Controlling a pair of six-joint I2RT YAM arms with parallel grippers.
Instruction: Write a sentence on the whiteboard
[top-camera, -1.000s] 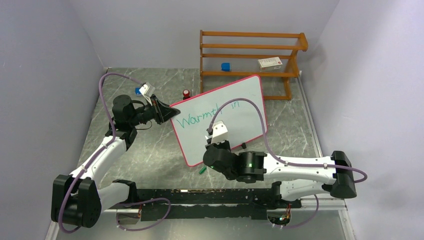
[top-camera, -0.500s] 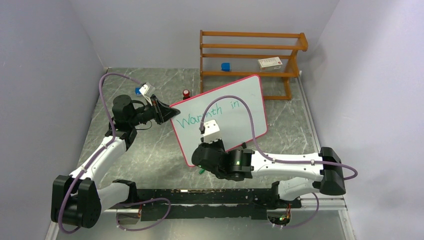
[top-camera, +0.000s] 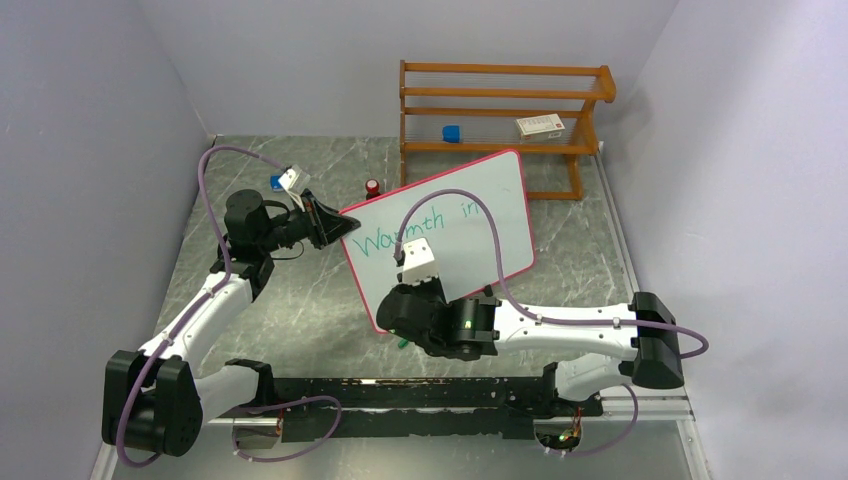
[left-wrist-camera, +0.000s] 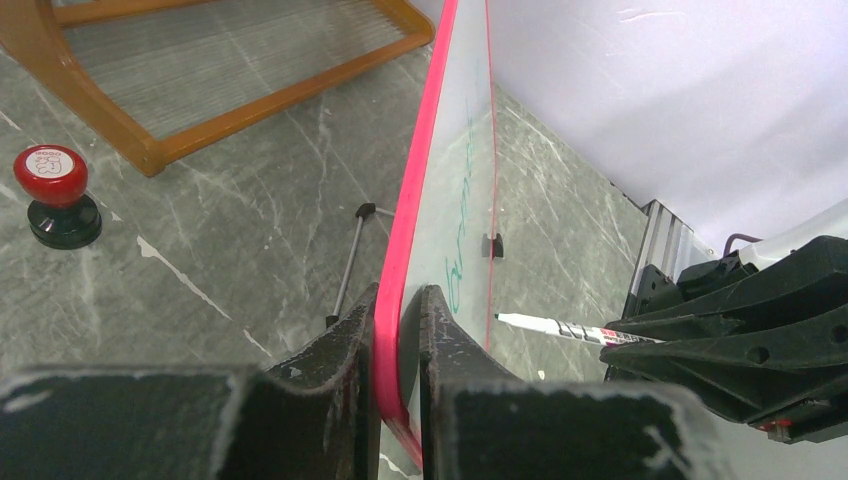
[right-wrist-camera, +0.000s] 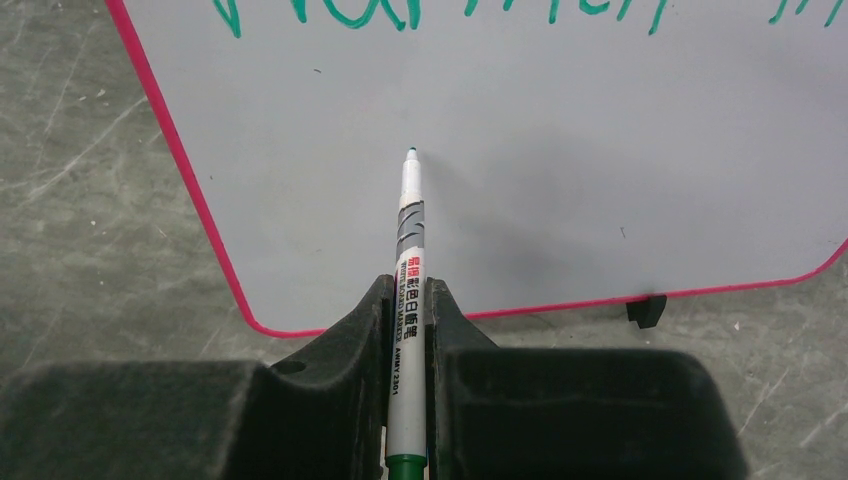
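Whiteboard (top-camera: 470, 225) was found propped on edge, tilted back, on the grey marbled tabletop (top-camera: 290, 300), in front of a slatted wooden rack (top-camera: 500, 110). The board was flat and glossy white, with rounded corners and a thin pink-red frame; a small black foot (right-wrist-camera: 647, 310) was noted under its lower edge. "Warmth in" was seen written across the upper part in teal-green strokes.

Left gripper (top-camera: 335, 225) was clamped on the board's left edge. From the left wrist, the matte black fingers (left-wrist-camera: 350, 335) were seen pinching the pink frame between them.

Right gripper (right-wrist-camera: 405, 290) was closed on a slim cylindrical marker (right-wrist-camera: 408, 230) with a white printed barrel and a green end. The marker was aimed at the blank area below the writing. The fine tip was recorded close to the surface; contact could not be confirmed.

A red-topped round knob on a black base (left-wrist-camera: 55, 190) was noted on the tabletop behind the board, well apart from it. A small blue block (top-camera: 452, 133) and a white box (top-camera: 540, 125) were seen on the rack's shelf.
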